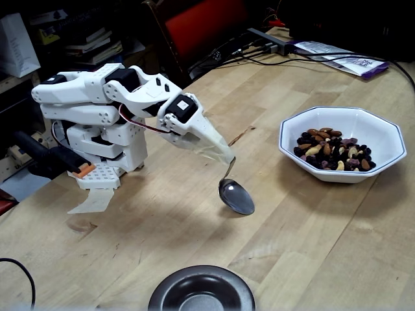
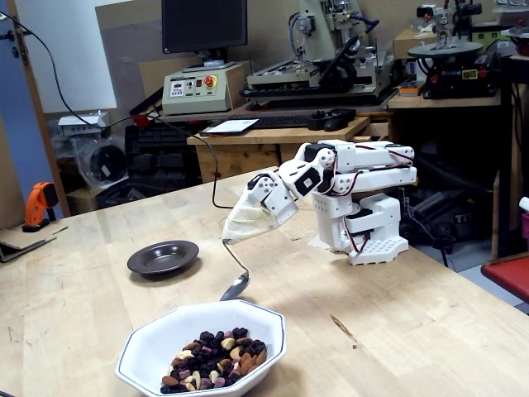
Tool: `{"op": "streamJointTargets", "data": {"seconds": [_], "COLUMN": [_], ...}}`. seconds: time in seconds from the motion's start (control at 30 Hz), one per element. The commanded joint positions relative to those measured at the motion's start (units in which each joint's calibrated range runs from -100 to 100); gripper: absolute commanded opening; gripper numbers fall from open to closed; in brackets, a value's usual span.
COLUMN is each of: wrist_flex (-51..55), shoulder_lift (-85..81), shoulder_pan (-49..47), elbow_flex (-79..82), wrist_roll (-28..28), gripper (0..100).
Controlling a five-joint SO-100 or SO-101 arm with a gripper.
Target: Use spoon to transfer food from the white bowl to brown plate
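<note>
My white gripper (image 1: 227,157) (image 2: 226,238) is shut on the thin handle of the silver spoon (image 1: 236,195) (image 2: 235,286). The spoon hangs down with its empty oval bowl just above the wooden table. It sits between the two dishes, apart from both. The white bowl (image 1: 386,139) (image 2: 145,351) with a blue-edged octagonal rim holds the food (image 1: 333,149) (image 2: 213,361), a mix of nuts and dark dried fruit. The brown plate (image 1: 194,278) (image 2: 163,256) looks empty; the lower frame edge cuts it in one fixed view.
The arm's white base (image 1: 104,146) (image 2: 368,227) stands on the table. A crack in the wood (image 1: 240,136) lies behind the spoon. Papers and cables (image 1: 337,58) lie at the far table end. An orange tool stands at the table's edge, and workshop machines stand beyond the table.
</note>
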Motion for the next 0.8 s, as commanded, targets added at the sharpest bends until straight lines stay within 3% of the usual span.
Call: {"op": "streamJointTargets", "data": {"seconds": [0.0,0.53,0.77], "wrist_flex": [1.54,1.14,-5.34], "shoulder_lift": [-0.18,-0.18,-0.18], "shoulder_pan": [-0.04,-0.04,-0.19], "elbow_flex": [0.32,0.23,-2.33], "wrist_roll": [0.2,0.0,0.05], "gripper": [4,4,4]}}
